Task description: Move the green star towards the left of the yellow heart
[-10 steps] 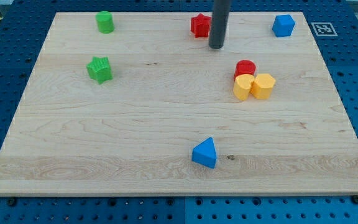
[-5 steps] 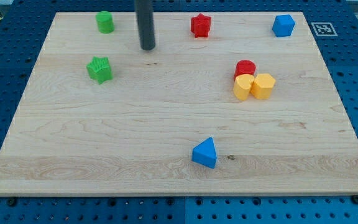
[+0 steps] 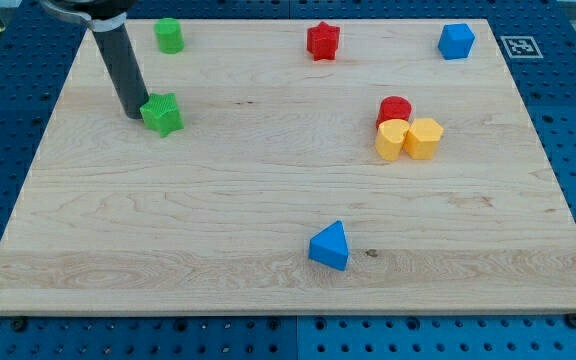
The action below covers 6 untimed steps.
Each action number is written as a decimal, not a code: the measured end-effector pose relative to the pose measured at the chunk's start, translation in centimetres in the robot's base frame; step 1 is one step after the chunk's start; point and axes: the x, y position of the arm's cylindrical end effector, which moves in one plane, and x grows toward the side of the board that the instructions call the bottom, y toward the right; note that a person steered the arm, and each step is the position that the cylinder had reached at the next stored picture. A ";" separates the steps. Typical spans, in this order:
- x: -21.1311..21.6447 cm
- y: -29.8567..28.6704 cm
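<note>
The green star (image 3: 163, 113) lies at the board's upper left. My tip (image 3: 134, 111) stands right against its left side, the dark rod rising up and to the left. The yellow heart (image 3: 391, 139) lies at the right of the board, touching a yellow hexagon (image 3: 425, 137) on its right and a red cylinder (image 3: 395, 109) above it. The star is far to the left of the heart.
A green cylinder (image 3: 169, 35) stands near the top left edge. A red star (image 3: 322, 40) sits at the top centre, a blue cube (image 3: 456, 41) at the top right, a blue triangle block (image 3: 330, 246) at the bottom centre. The wooden board (image 3: 268, 260) lies on a blue pegboard.
My tip has swept from the top centre leftward and down to the green star's left side. No block has moved visibly.
</note>
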 end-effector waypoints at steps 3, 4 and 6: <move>1.8 3.8; 1.8 4.8; 2.1 6.2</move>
